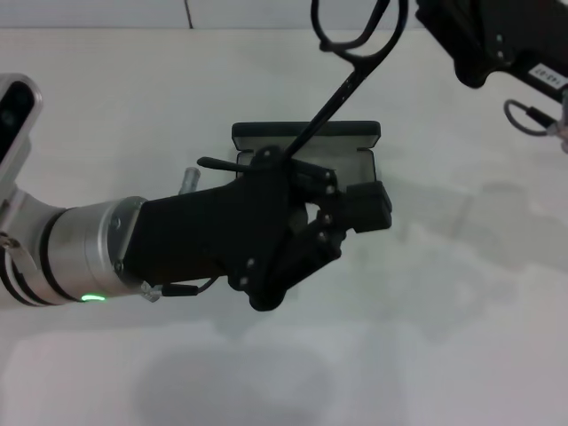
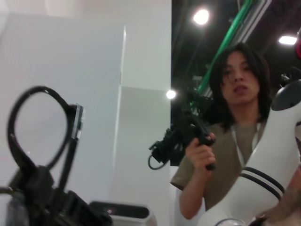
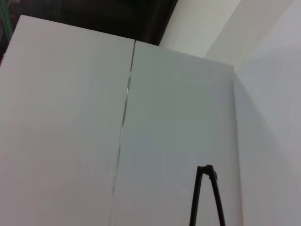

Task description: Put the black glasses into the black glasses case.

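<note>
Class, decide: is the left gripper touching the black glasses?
Not touching. In the head view, the right gripper grips the black glasses, lenses raised above the open black glasses case; the left wrist view shows a lens above the right gripper's jaws.

The black glasses [image 1: 351, 67] are seen to have a thin, smooth, slightly glossy black frame, with clear lenses. The black glasses case [image 1: 306, 133] is finished in matt black outside and lined in dull grey. The left gripper [image 1: 333, 213] is formed of matt black plastic, joined to a brushed silvery metal wrist [image 1: 84, 253]. The table [image 1: 461, 302] is a smooth, faintly sheened white surface.
</note>
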